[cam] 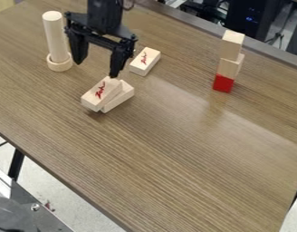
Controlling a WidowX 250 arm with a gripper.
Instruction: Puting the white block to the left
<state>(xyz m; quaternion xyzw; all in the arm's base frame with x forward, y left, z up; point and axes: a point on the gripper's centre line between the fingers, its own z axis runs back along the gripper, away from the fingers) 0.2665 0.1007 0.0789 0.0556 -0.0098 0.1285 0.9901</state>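
With its fingers spread and empty, the hand (97,69) is hanging near what is probably the white block (99,95), which is lying against a pale neighbour (119,98), so careless closing might be dragging both leftwards.

Soft glare, faint shadows, slight blur

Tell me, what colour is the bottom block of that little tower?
Red; the camera view shows the bottom block best.
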